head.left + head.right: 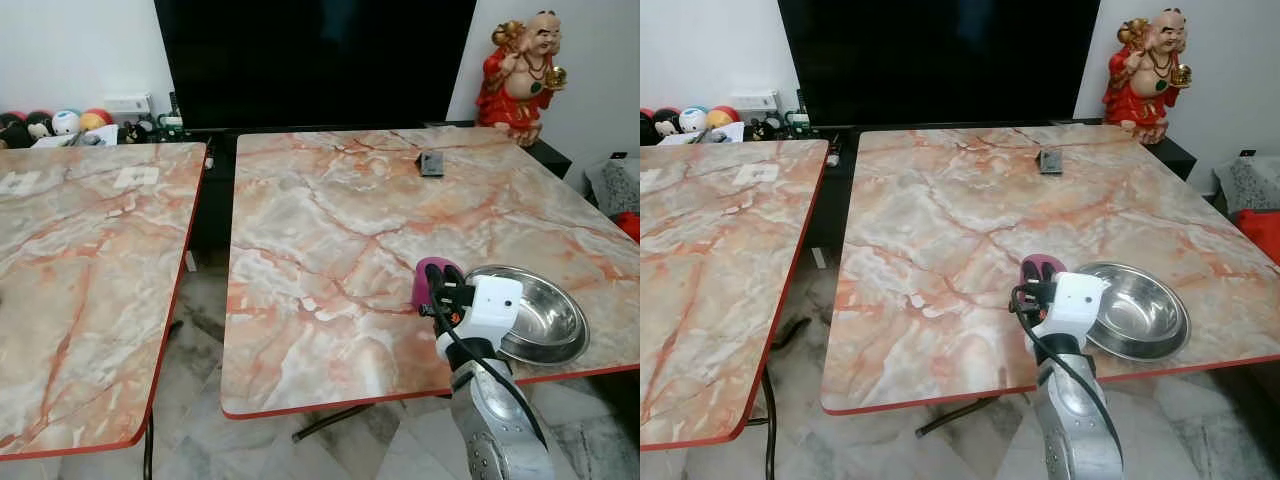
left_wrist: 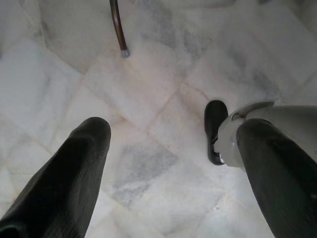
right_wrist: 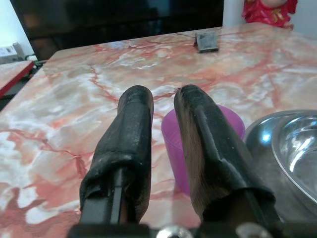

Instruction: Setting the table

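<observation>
A purple cup [image 1: 431, 270] stands upright near the front right edge of the marble table [image 1: 320, 240], just left of a steel bowl [image 1: 548, 322]. My right gripper [image 1: 444, 290] reaches over the table edge and sits at the cup's near side. In the right wrist view its fingers [image 3: 136, 124] lie close together with only a narrow slit between them, and the cup [image 3: 233, 124] shows behind them with the bowl [image 3: 297, 144] beside it. Nothing is between the fingers. My left gripper [image 2: 173, 134] hangs open above the tiled floor.
A small dark object [image 1: 431, 163] lies at the table's far side. A second marble table [image 1: 90, 260] stands to the left across a floor gap. Behind are a black TV screen [image 1: 315, 60] and a red statue [image 1: 520, 70]. My own foot [image 2: 215, 131] is below the left gripper.
</observation>
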You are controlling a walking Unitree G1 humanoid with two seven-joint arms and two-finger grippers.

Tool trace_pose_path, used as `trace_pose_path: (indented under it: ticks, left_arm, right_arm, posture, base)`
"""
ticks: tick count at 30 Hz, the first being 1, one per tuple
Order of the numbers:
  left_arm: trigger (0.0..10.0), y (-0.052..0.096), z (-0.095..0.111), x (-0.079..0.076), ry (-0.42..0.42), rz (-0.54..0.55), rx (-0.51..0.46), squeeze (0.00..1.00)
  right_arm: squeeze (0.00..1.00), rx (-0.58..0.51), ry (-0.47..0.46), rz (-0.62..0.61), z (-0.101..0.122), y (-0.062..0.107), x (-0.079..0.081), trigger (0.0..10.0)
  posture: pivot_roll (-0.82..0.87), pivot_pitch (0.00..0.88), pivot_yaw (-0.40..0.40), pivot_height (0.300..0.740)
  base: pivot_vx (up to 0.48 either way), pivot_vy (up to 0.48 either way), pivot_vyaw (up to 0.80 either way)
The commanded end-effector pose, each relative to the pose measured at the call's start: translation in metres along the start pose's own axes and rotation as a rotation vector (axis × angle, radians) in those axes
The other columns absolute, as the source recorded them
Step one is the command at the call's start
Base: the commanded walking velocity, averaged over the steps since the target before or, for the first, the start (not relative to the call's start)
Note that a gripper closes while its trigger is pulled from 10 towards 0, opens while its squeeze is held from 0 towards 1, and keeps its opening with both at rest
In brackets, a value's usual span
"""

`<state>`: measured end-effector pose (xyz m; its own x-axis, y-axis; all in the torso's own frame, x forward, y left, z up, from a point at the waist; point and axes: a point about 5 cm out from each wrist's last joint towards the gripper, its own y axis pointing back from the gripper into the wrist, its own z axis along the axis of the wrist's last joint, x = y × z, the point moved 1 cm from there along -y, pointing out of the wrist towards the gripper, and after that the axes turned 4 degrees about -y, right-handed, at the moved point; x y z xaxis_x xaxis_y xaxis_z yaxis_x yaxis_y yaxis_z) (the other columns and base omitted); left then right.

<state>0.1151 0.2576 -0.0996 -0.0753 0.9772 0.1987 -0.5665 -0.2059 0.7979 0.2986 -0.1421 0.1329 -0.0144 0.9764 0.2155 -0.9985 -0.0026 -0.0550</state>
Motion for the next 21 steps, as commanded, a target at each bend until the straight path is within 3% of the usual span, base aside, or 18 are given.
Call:
trace_pose_path:
  ticks: [1, 16, 21]
  left_arm:
    - [10.0, 0.003, -0.011, 0.004, 0.016, -0.001, 0.052, 0.0]
    - [10.0, 0.012, -0.029, 0.026, 0.024, 0.03, 0.107, 0.0]
    - [10.0, 0.014, -0.033, 0.021, 0.025, 0.025, 0.112, 0.0]
  right_arm:
    - [0.0, -0.01, 0.03, 0.022, 0.001, -0.002, 0.005, 10.0]
    - [0.0, -0.025, 0.012, -0.008, 0.003, -0.003, -0.002, 10.0]
    - [0.0, -0.019, -0.009, -0.009, 0.002, -0.005, -0.001, 10.0]
  posture:
    - [-0.01, 0.0, -0.014, 0.74]
    - [-0.01, 0.0, 0.002, 0.74]
    - [0.0, 0.0, 0.005, 0.74]
  base:
    - [0.0, 0.0, 0.8]
    - [0.0, 0.0, 0.8]
    - [0.0, 0.0, 0.11]
